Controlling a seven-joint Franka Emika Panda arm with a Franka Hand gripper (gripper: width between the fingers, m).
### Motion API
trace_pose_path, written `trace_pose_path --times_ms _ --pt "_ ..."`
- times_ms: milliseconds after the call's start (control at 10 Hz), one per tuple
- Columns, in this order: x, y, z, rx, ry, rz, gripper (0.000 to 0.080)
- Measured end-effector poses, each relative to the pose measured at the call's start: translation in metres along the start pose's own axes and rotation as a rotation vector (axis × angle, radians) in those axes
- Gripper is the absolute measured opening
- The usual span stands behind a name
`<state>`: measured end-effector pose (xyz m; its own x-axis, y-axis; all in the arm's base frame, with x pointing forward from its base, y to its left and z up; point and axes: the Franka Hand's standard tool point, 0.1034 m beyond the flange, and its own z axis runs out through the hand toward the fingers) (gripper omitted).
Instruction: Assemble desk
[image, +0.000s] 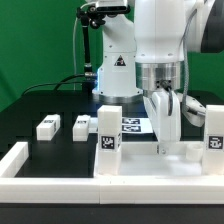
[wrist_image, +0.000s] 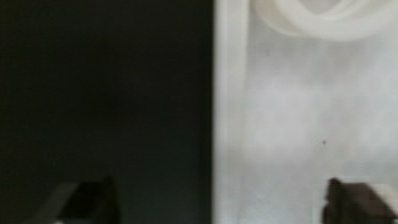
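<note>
White border rail (image: 50, 184) in front, white desk top (image: 140, 162), tagged legs (image: 108, 141) upright, claw (image: 167, 140) wide over it

**Wht parts on blk table, green behind**

Table (image: 40, 100) – flat matte blk, no pattern; the wrist view shows it just as dark. Desk top (image: 140, 162) is plain wht plastic, unprinted, reading pale grey-wht up close. Legs (image: 108, 135) are wht too, each w/ a b/w square tag on its face. Border rails (image: 15, 160) are bare wht. Marker board (image: 133, 125) is wht w/ bold blk tag squares. Arm (image: 165, 35) is glossy wht w/ a silver-grey band at the wrist. Gripper (image: 165, 128) is light grey-wht; its fingertips (wrist_image: 80, 200) look blk, or possibly dark grey, since the pic is blurry. Backdrop (image: 40, 40) – solid green.
</note>
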<state>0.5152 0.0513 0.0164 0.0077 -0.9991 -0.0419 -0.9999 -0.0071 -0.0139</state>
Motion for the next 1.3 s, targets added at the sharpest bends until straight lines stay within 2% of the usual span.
trace_pose_path --times_ms 100,200,300,400,500,1300 --pt "0.0 0.0001 0.0002 0.0 0.0 0.0 0.0378" --pt "0.0 0.0001 0.0002 0.0 0.0 0.0 0.0378" --pt "0.0001 0.0001 0.0002 0.0 0.0 0.0 0.0179" --pt "0.0003 -0.0001 0.0001 0.001 0.001 0.0 0.0179" --pt "0.0002 -0.0001 0.0 0.001 0.001 0.0 0.0055" --pt "0.0002 -0.0001 0.0 0.001 0.001 0.0 0.0057"
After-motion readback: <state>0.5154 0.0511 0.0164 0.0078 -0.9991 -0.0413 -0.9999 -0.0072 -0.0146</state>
